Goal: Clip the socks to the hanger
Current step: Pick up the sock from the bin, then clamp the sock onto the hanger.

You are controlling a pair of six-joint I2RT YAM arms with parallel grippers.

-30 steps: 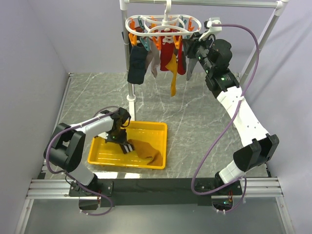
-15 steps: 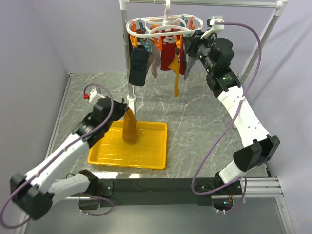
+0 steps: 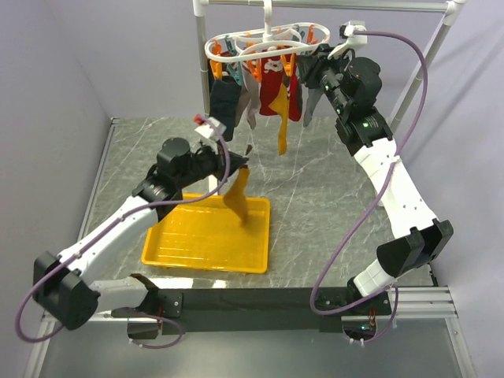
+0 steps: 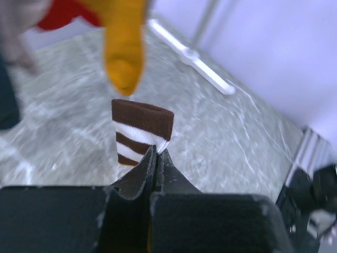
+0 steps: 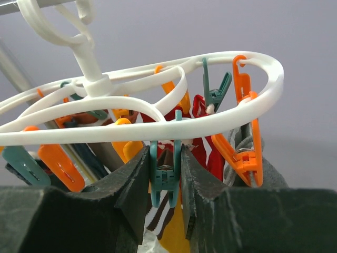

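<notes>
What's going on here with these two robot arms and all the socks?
The left gripper is shut on the striped cuff of a mustard sock, holding it in the air above the yellow tray. The right gripper is up at the white hanger, its fingers closed around a teal clip. A matching sock already hangs there among other socks, so the held one looks next.

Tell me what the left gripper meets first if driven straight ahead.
Probably the toe of the hung sock, just above the cuff of the held sock in the left gripper; depth is unclear, so it might pass under to the table.
</notes>
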